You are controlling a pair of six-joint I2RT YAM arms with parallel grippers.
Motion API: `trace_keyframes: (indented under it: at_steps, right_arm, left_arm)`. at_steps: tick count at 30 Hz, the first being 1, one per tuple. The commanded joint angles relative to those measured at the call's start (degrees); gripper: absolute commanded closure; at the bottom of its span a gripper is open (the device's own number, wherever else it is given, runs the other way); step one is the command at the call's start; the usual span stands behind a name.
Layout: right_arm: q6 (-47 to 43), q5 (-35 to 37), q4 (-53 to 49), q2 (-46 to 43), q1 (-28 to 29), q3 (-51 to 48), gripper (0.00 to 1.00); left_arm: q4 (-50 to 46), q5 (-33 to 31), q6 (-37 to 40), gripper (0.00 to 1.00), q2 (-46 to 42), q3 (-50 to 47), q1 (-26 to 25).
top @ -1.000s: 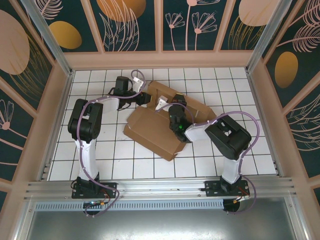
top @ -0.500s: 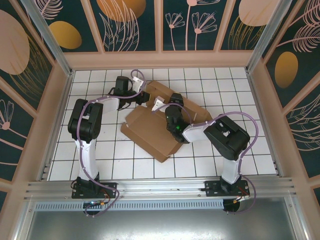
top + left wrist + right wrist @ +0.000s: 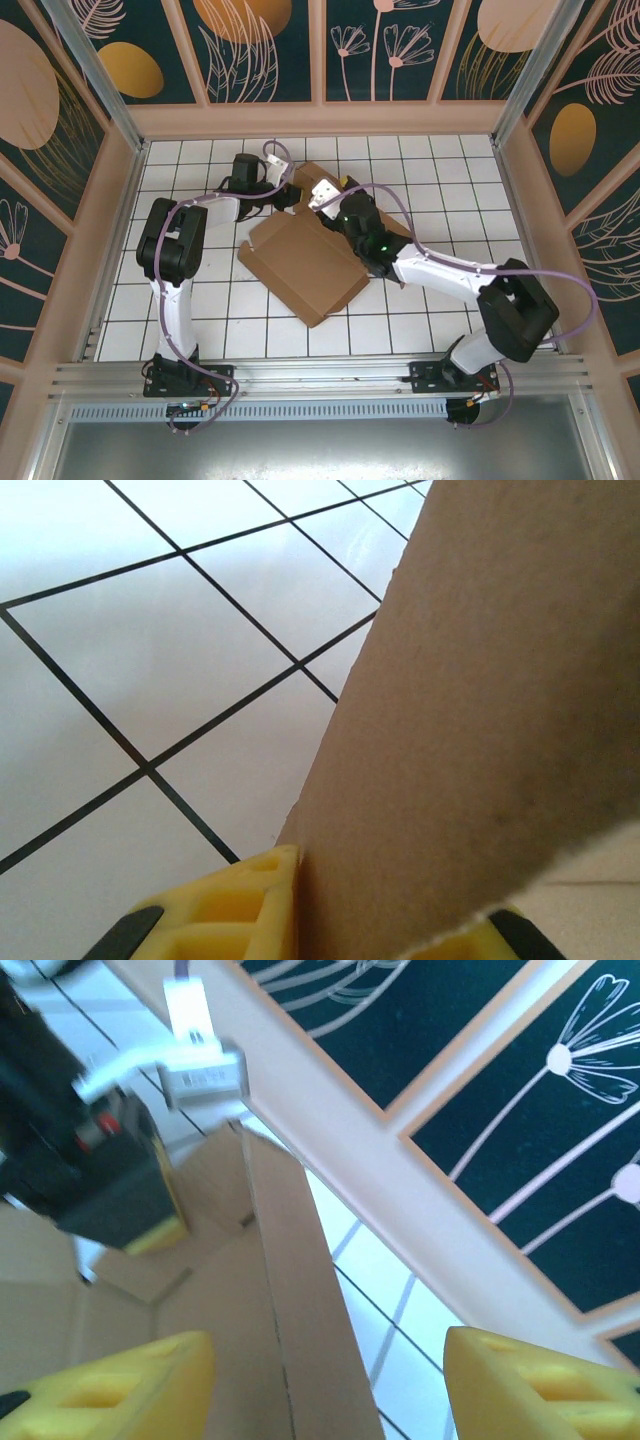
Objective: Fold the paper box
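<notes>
The left end effector (image 3: 288,197) is nearly closed and has hold of the paper box (image 3: 305,268). In the left wrist view a brown cardboard flap (image 3: 480,710) passes between its yellow pads (image 3: 225,912). The left pad touches the flap's face, and the flap's ragged edge partly covers the right pad. This grip sits at the corner of the box farthest from the metal rail (image 3: 320,372) that carries the arm bases, on the left side.

The right end effector (image 3: 337,189) stands wide open and holds nothing. In the right wrist view its two yellow fingers (image 3: 115,1380) are set well apart. An upright cardboard flap (image 3: 300,1290) rises between them, nearer the left finger. Whether that finger touches the flap cannot be told. This end effector is just to the right of the left one, over the edge of the box farthest from the rail.

The box lies partly unfolded on the white tiled bench (image 3: 200,312), beyond the rail and about midway along it. Its broad flat panel lies skewed to the rail, with one corner pointing toward it. The panel's longer edges run from far left to near right. The rest of the sheet extends away from the rail under the right arm, with flaps raised there.
</notes>
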Motion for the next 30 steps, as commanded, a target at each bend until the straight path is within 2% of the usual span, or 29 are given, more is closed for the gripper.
trace_keyframes:
  at_steps: [1,4,7,13,17,21,30]
  right_arm:
    - [14.2,-7.9,-1.4,-3.8,-2.6,1.6,0.38]
    - [28.0,-12.3,-4.9,-4.4,-7.4,4.8,0.38]
    - [40.9,-20.9,-11.0,-2.2,-13.2,9.3,0.38]
    - [54.8,-37.5,-19.0,5.4,-20.1,17.5,0.39]
    - [56.1,-42.2,-21.2,11.3,-21.2,20.8,0.40]
    - [58.5,-48.6,-17.8,15.6,-21.2,22.2,0.40]
    - [62.5,-56.0,-12.7,23.3,-20.9,24.4,0.41]
  left_arm:
    - [2.4,-0.4,-1.1,0.82,-2.1,-1.7,-0.3]
    - [4.3,-2.4,-1.2,0.82,-3.6,-3.8,-0.9]
    - [9.7,-5.1,-2.5,0.82,-6.4,-8.6,-1.6]
    - [17.1,-11.6,-3.0,0.82,-10.5,-16.0,-4.2]
    - [21.9,-13.9,-5.7,0.80,-11.6,-20.3,-5.7]
    - [26.0,-15.0,-8.0,0.81,-11.4,-22.8,-6.2]
    - [27.3,-14.7,-8.8,0.80,-10.1,-23.7,-6.3]
